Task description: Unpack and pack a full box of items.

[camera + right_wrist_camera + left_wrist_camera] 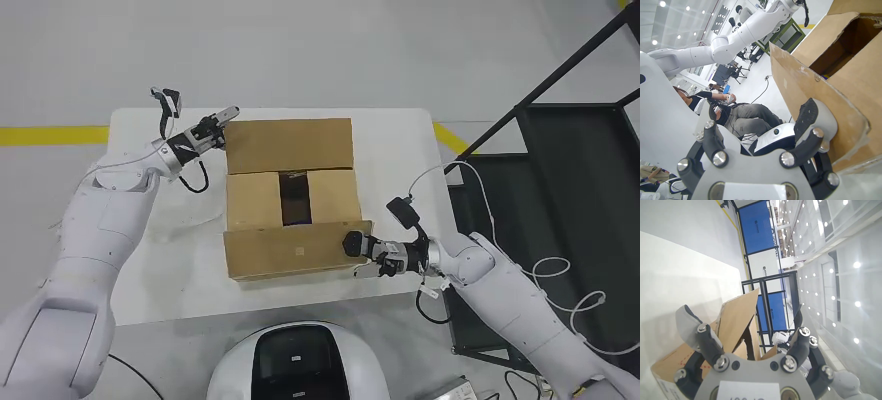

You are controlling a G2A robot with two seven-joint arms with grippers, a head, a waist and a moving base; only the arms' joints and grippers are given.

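A brown cardboard box [252, 200] stands in the middle of the white table [160, 270]. Its far flap [290, 145] is folded outward, and its near flap [290, 253] is raised over the opening. The two inner flaps leave a dark gap [295, 198] where something dark lies inside. My left gripper [198, 108] hovers open at the box's far left corner, with the box [734, 317] just ahead of its fingers [687, 321]. My right gripper [366, 255] is open at the right end of the near flap [821, 106]. One finger [808, 117] has its back against the cardboard.
A black metal rack [560, 180] stands close to the table's right side, with white cables [585, 300] hanging near it. A yellow floor line [50, 135] runs beneath the table. Bare tabletop lies left of the box and along the front edge.
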